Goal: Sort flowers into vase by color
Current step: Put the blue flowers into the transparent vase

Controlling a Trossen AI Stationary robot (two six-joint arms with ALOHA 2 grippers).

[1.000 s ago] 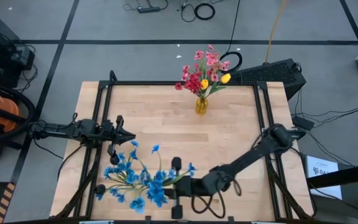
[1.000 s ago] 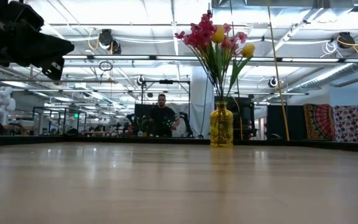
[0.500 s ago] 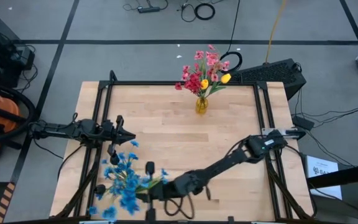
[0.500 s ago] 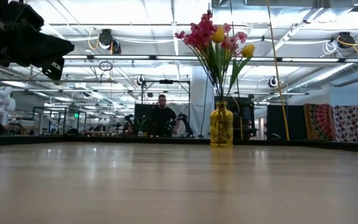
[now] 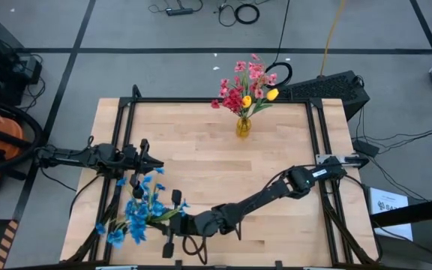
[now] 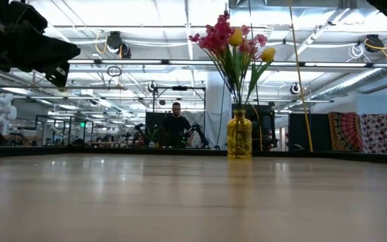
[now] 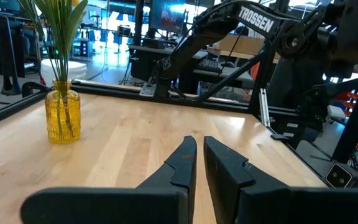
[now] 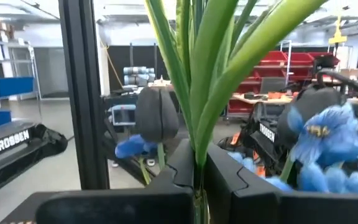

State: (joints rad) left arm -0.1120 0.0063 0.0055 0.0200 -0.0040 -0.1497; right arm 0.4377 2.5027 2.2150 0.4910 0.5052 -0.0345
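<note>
A bunch of blue flowers (image 5: pixel 137 214) on green stems hangs over the table's near left corner. My right gripper (image 5: pixel 172 220) is shut on it, its arm reaching across from the right. In the right wrist view, blue blooms (image 8: pixel 325 140) and a dark head (image 8: pixel 157 115) show past the fingers. A yellow glass vase (image 5: pixel 242 127) stands at the far edge with pink, red and yellow flowers (image 5: pixel 247 81) in it. My left gripper (image 5: pixel 158 163) waits level at the left edge, shut on nothing. My right gripper pinches the bunch's green stems (image 8: pixel 197 163) between its two fingers. The fingers come about level from the table's right. The blooms stick out past the fingertips toward the left edge. The bunch is lifted clear of the table.
Black frame rails (image 5: pixel 118 150) run along the table's left and right sides. Bare wood (image 5: pixel 223 169) lies between the vase and the arms. A person (image 6: pixel 175 124) stands far off in the room behind the table.
My right gripper has swept toward the table's left edge along the near side and sunk a little. It has carried the blue bunch with it, from near the middle of the near edge to the near left corner. The gripper has stayed shut on the stems.
</note>
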